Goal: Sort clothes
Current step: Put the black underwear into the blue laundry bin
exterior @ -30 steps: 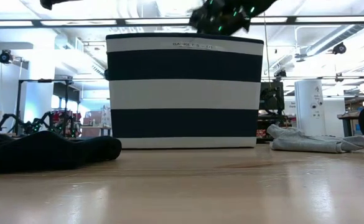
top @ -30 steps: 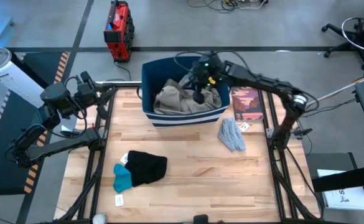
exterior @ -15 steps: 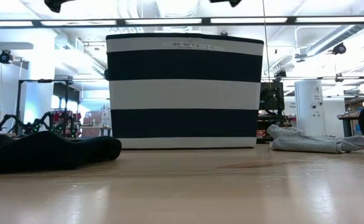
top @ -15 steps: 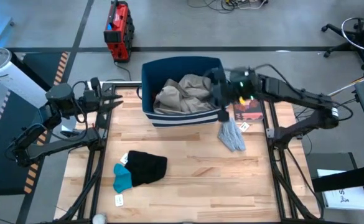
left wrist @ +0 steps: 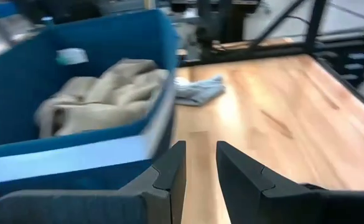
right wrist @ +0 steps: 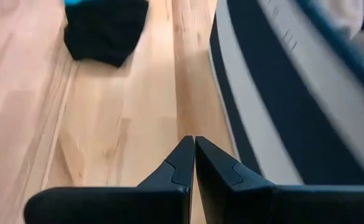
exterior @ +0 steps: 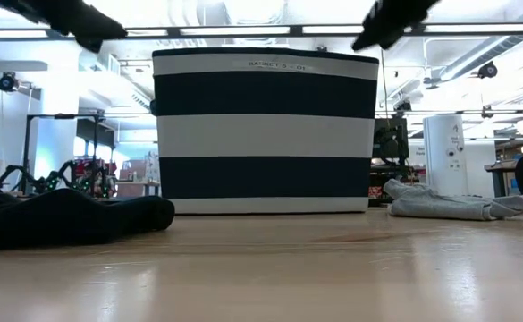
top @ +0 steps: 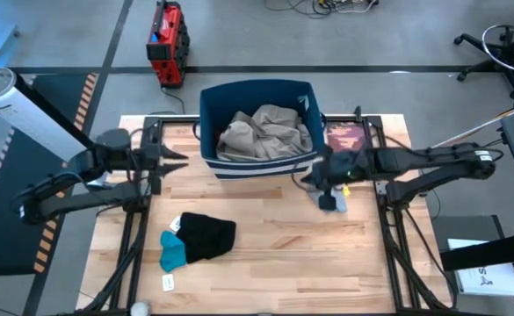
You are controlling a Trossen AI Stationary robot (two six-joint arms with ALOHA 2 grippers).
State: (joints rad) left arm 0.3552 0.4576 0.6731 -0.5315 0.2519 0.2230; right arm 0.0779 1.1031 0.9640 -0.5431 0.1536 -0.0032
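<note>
Clothes in three groups, all placed from the striped bin (top: 258, 132). Nearest the front of the counter (top: 274, 263), well forward and left of the bin: a black piece (top: 207, 235) with a teal piece (top: 173, 250) touching its left edge, both loose, not yet sorted. Just off the bin's front right corner: a pale grey piece (top: 330, 193) flat on the wood. The right tool (top: 320, 178) hangs over this piece with fingers pressed together and nothing between them; it is drawing back from the bin. Left of the bin's front left corner, the left tool (top: 170, 161) moves with fingers a little apart, empty, pointed at the bin. Inside the bin: khaki trousers (top: 265, 132), heaped, already sorted. Beyond, right of the bin: a reddish book (top: 348, 140), lying flat.
</note>
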